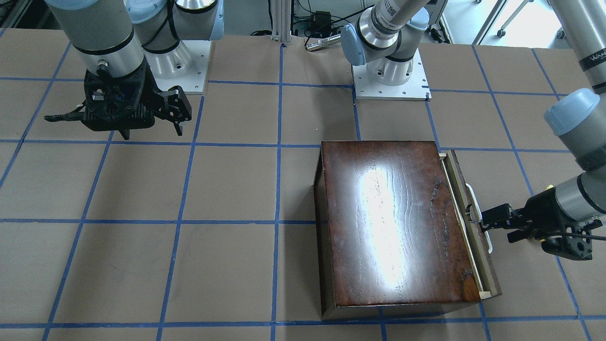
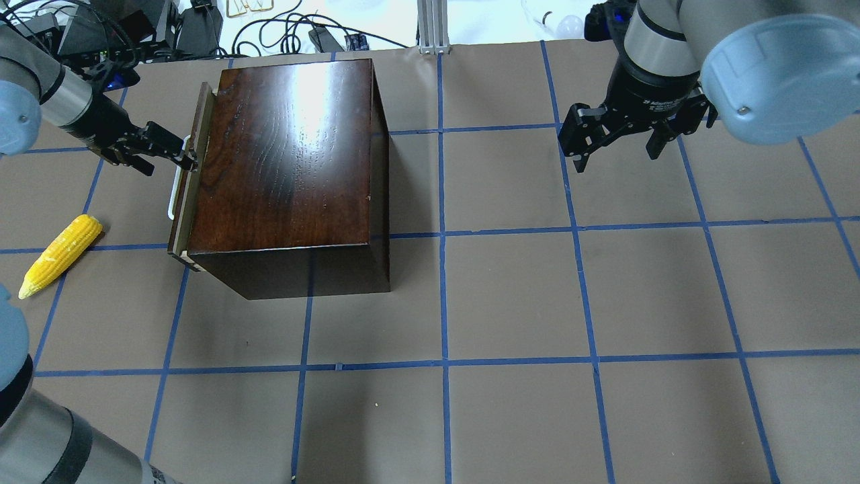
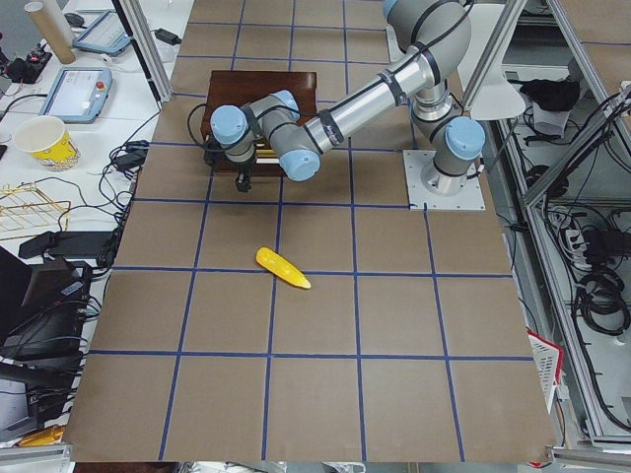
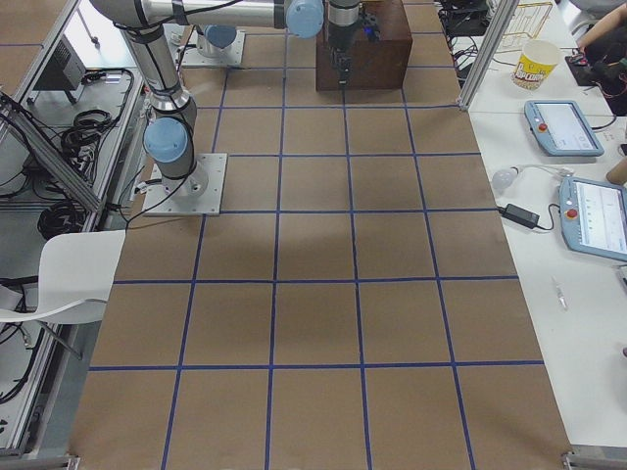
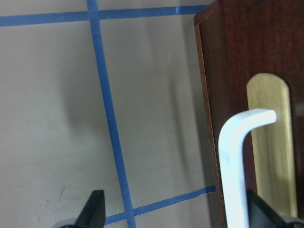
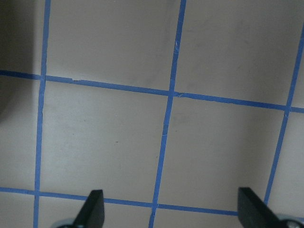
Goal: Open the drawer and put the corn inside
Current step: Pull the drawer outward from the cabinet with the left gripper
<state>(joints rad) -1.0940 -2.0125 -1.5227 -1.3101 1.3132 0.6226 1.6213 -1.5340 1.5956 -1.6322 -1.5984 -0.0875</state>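
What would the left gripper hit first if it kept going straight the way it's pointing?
Most likely the white handle, which sits inside the open left gripper, then the dark drawer front behind it; exact depth is unclear.

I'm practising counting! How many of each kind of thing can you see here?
Glossy dark-wood box: 1
Shallow pale-wood drawer with white handle: 1
Small yellow corn cob: 1
Black robot grippers: 2 (left gripper, right gripper)
Total: 5
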